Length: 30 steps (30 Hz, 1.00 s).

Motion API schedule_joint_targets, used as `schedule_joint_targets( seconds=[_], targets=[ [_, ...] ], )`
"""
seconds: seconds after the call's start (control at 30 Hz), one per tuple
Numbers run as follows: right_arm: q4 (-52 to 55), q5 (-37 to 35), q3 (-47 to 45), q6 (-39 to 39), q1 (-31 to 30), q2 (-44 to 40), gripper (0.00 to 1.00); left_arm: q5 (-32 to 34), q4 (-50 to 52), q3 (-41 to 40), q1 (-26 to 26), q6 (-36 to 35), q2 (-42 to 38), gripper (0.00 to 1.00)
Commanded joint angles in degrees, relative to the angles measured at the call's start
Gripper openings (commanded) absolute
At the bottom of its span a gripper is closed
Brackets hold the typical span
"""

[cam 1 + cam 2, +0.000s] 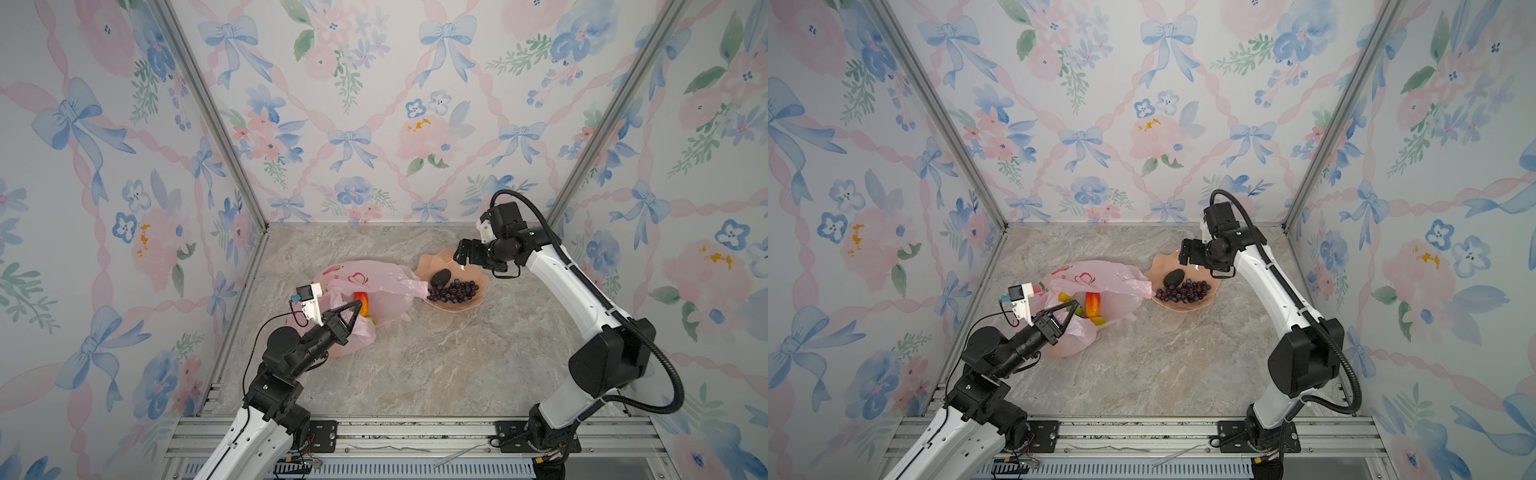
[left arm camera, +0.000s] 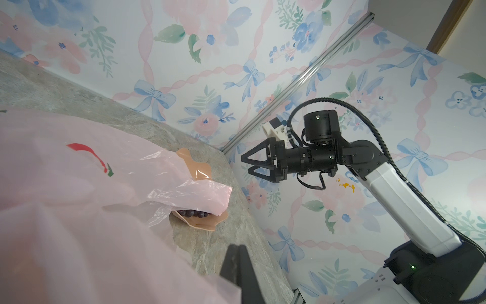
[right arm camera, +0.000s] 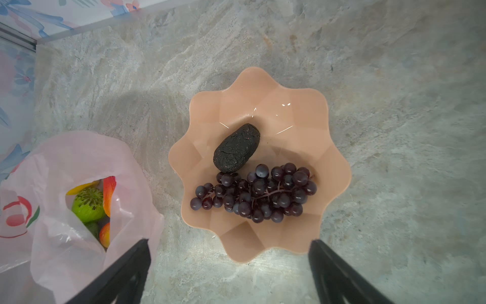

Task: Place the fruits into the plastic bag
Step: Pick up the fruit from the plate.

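1. One bunch of dark grapes (image 3: 259, 193) and one black bumpy fruit (image 3: 236, 148) lie in the peach scalloped dish (image 3: 297, 110), below the right gripper (image 3: 228, 240), whose jaws are spread.
2. Just beside the dish on the tabletop (image 3: 394, 79), one pink plastic bag (image 3: 79, 155) holds several toy fruits, among them a bumpy green one and a red-orange one.
3. The left gripper (image 1: 356, 307) has its jaws pressed together, pinching the bag's rim.

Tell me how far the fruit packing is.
Done: a green toy fruit and a red-orange mango lie inside the translucent pink plastic bag. In hand: the shut left hand seems to pinch the bag's mouth; the open right hand hangs empty over the peach scalloped dish. Left: its dark purple grape bunch and black bumpy oval piece.
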<state>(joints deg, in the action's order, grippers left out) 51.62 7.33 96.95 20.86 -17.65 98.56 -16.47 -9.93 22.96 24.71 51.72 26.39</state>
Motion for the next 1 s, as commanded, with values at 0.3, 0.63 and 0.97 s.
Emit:
schedule_joint_targets(
  seconds=[0.3, 0.63, 0.97],
  targets=[
    [6.8, 2.9, 13.0, -3.4, -0.1, 17.9, 0.96, -0.1, -0.2, -0.1, -0.4, 0.4, 0.2, 0.00],
    [9.7, -0.6, 20.8, -5.5, -1.7, 27.8, 0.96, 0.4, 0.9, -0.2, -0.4, -0.1, -0.2, 0.00],
    [9.9, -1.0, 23.6, -6.4, -3.4, 33.4, 0.96, 0.5, 2.4, 0.2, -0.4, -0.9, -0.2, 0.00]
  ],
)
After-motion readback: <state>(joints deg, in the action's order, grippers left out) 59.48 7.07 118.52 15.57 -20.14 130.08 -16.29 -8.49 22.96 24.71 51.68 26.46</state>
